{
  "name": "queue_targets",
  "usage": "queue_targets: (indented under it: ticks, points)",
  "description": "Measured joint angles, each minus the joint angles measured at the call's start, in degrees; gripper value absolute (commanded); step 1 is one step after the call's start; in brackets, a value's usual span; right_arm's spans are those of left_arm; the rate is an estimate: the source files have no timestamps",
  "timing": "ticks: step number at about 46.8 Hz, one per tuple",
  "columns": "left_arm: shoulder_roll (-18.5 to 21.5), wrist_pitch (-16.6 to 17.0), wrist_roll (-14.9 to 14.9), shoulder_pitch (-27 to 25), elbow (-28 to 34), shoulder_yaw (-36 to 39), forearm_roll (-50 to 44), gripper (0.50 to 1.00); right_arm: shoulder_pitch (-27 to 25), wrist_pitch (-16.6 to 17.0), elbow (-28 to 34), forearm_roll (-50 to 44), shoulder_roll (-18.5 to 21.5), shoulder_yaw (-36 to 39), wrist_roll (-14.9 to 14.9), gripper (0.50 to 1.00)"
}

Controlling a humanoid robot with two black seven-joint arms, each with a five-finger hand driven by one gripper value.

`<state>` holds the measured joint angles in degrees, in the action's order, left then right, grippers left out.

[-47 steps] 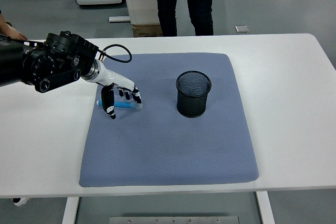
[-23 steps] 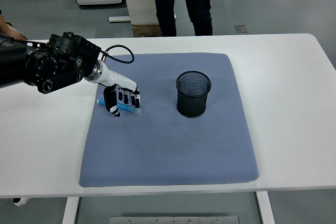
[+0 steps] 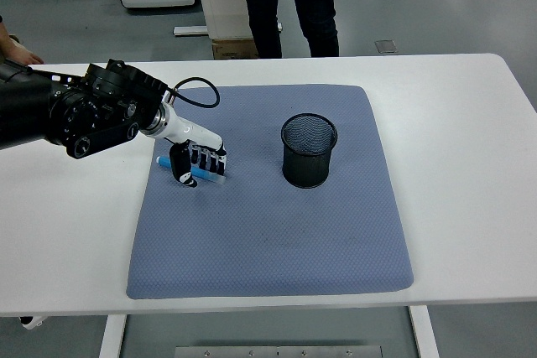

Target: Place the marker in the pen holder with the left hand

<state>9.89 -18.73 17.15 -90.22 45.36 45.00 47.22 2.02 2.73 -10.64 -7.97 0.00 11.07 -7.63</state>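
The grasp step is being carried out: the left hand (image 3: 195,163) is being curled over the marker (image 3: 191,171), which is lying on the mat (image 3: 268,232) at its left side, well apart from the holder (image 3: 309,151) standing upright near the mat's middle. A lift, a carry to the right and a release above the holder's open mouth are judged to be called for next. The marker is being only partly hidden by the fingers (image 3: 208,159), so whether it is being gripped firmly or already raised off the mat cannot be told.
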Motion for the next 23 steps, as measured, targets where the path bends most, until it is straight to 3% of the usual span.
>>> queue_targets:
  ticks: [23]
  points:
    - [-0.46, 2.21, -0.2, -0.13, 0.08, 0.67, 0.17, 0.66, 0.01, 0.0, 0.0, 0.0, 0.0, 0.0, 0.01, 1.0]
